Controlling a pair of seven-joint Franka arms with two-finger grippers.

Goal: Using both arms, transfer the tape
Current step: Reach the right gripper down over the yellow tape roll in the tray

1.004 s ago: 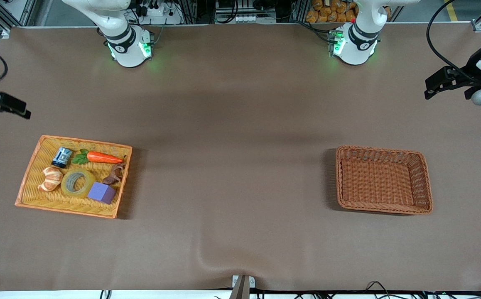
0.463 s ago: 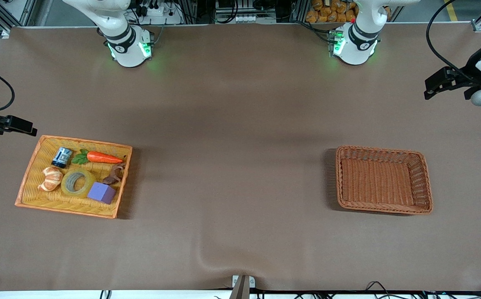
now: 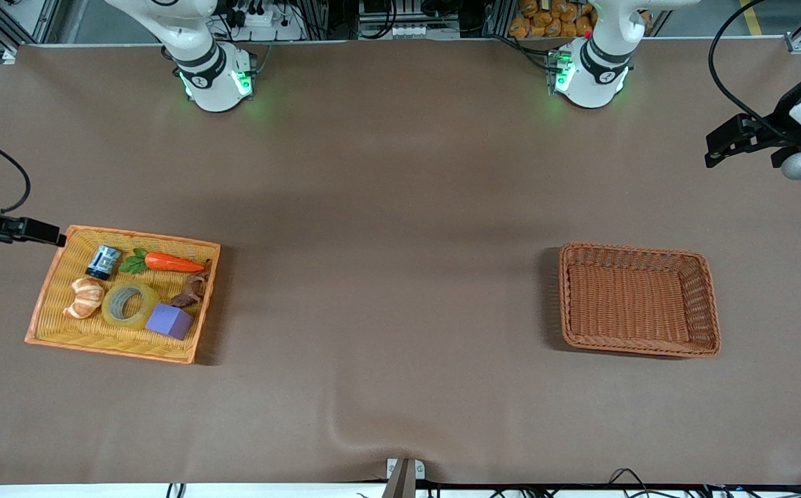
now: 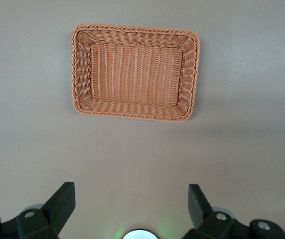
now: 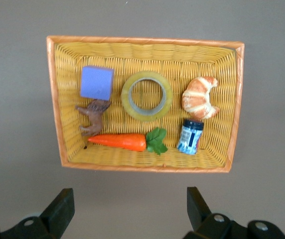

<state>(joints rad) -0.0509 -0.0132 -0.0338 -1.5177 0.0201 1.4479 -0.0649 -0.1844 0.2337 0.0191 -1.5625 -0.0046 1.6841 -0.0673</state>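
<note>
The tape (image 3: 129, 303), a translucent yellowish ring with a grey core, lies flat in the orange tray (image 3: 61, 249) between a croissant and a purple block; it also shows in the right wrist view (image 5: 146, 96). My right gripper (image 3: 44, 235) is open and empty, up in the air over the tray's corner at the right arm's end of the table; its fingertips (image 5: 63, 206) frame bare table beside the tray. My left gripper (image 3: 719, 144) is open and empty, high over the table at the left arm's end; its fingers (image 4: 63, 201) show wide apart.
The tray also holds a croissant (image 3: 84, 297), a small blue-grey can (image 3: 103, 262), a carrot (image 3: 172, 263), a brown toy animal (image 3: 191, 290) and a purple block (image 3: 169, 320). An empty brown wicker basket (image 3: 639, 299) sits toward the left arm's end, also in the left wrist view (image 4: 135, 71).
My right gripper has moved nearer the tray, coming down to its corner. My left gripper has barely shifted.
</note>
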